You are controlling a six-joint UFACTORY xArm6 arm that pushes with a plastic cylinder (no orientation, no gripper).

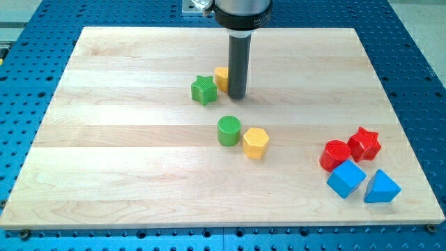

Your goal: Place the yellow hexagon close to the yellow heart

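The yellow hexagon (256, 143) lies near the board's middle, touching the green cylinder (228, 131) on its left. A yellow block (221, 78), partly hidden behind the rod, sits near the view's top; its shape cannot be made out fully. It touches the green star (203, 90) on its left. My tip (237, 95) rests on the board right beside that yellow block, on its right. The tip is well above the yellow hexagon in the view, about one block-width left of it.
At the view's lower right stand a red cylinder (335, 155), a red star (364, 143), a blue cube (346, 178) and a blue triangular block (381, 187). The wooden board (104, 174) lies on a blue perforated table.
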